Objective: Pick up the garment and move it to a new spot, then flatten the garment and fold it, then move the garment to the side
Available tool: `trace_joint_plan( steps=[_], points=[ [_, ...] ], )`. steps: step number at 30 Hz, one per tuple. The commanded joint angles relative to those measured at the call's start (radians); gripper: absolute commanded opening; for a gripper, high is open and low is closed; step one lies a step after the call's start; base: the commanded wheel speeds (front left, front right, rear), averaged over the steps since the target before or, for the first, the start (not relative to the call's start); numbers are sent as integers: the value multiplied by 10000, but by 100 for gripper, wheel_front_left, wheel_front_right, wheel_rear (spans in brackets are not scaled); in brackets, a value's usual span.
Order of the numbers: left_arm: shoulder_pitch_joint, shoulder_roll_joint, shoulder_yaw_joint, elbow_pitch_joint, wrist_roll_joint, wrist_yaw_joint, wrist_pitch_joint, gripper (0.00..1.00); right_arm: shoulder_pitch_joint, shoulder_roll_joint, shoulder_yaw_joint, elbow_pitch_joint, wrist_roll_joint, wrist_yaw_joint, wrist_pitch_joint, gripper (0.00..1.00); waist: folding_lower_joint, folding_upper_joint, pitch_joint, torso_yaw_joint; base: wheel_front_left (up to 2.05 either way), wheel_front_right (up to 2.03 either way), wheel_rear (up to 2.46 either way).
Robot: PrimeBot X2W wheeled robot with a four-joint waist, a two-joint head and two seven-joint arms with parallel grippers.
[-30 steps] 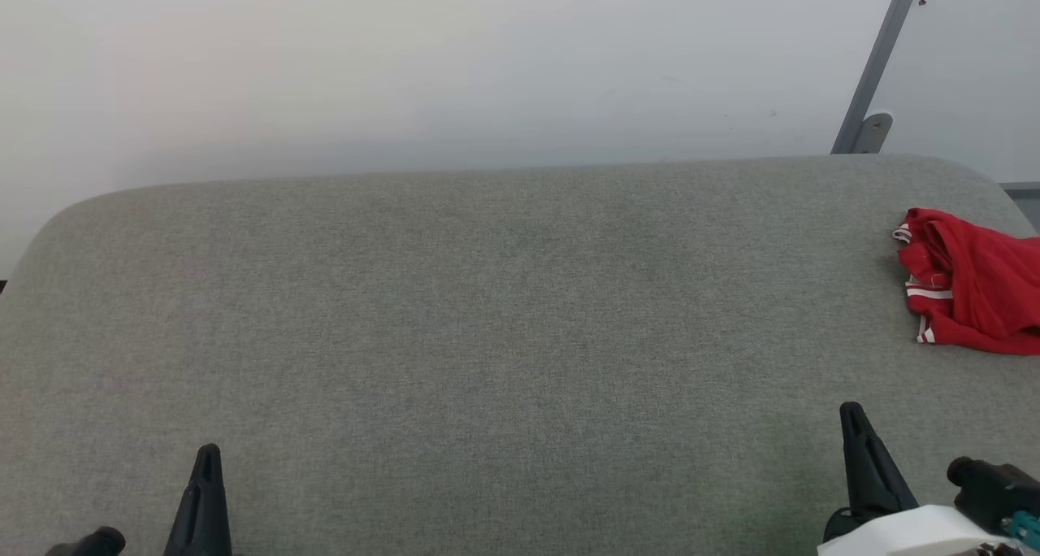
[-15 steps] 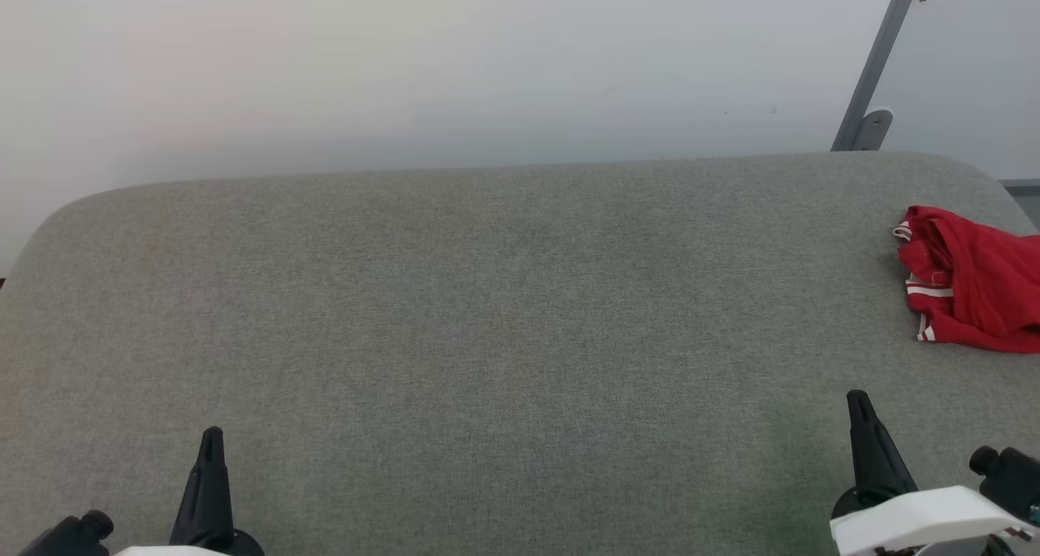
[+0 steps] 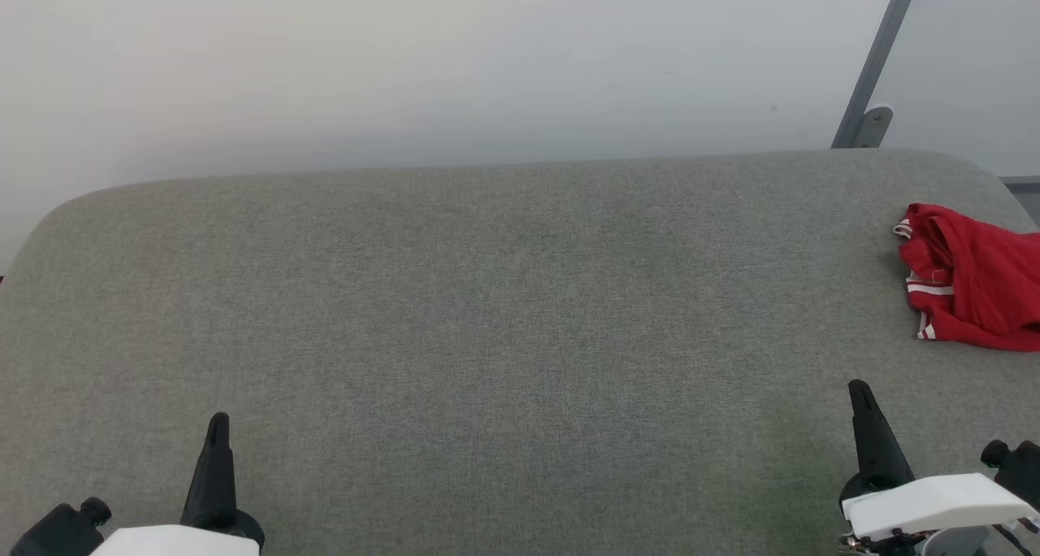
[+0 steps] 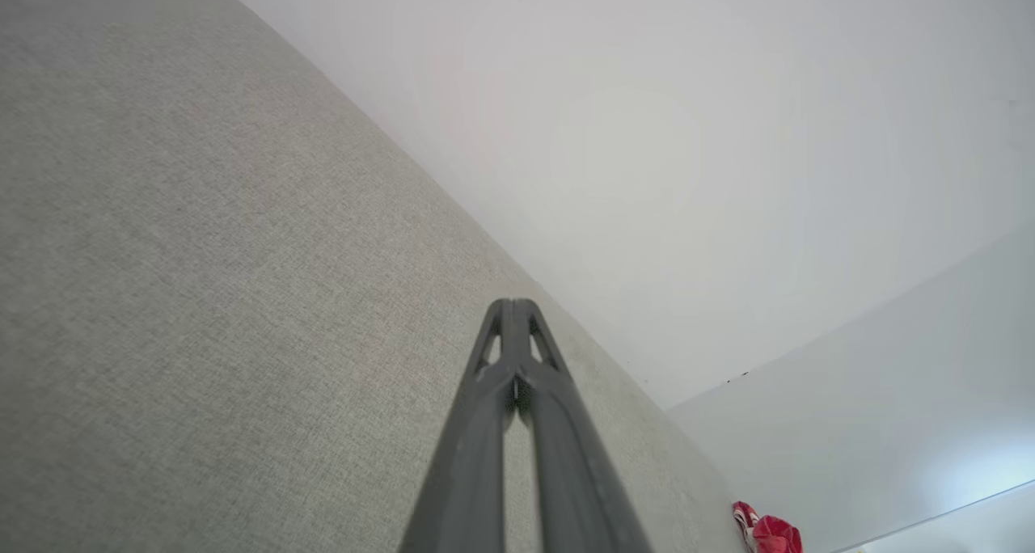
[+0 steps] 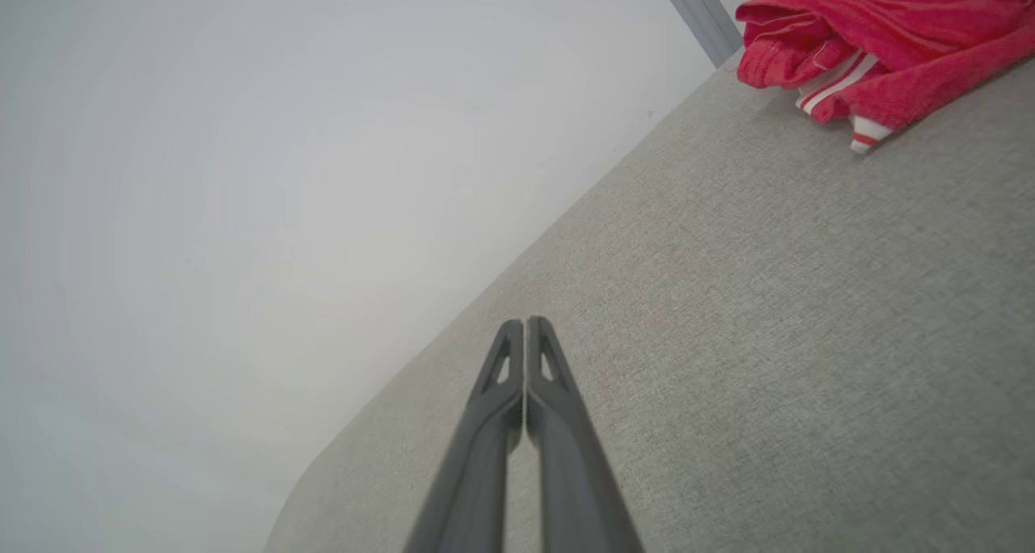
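Both grippers have crept forward since a second ago. Left gripper sits at 7 o'clock in the head view and right gripper at 5 o'clock, each with fingers pressed together and holding nothing. Garment, red with white-striped trim, lies bunched at 3 o'clock on the grey upholstered surface, at the right gripper's 1 o'clock and untouched.

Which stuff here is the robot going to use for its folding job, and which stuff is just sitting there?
For the job:
- crumpled red garment, at the far right
- left gripper, shut
- right gripper, shut

Just there:
- grey cloth surface under the garment
- grey metal post
- white wall
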Motion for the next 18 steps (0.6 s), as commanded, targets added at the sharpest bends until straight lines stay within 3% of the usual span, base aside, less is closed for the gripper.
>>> trace_joint_plan(
  steps=[1,18],
  points=[
    [-314,19,10,-47,-335,-21,82,0,-286,5,-51,-84,353,0,103,0,0,0,5,-1,0,0,0],
    [-737,-55,20,252,-2058,-29,561,0,-532,44,-157,1,2156,0,573,0,0,0,57,-12,0,0,0]
  ],
)
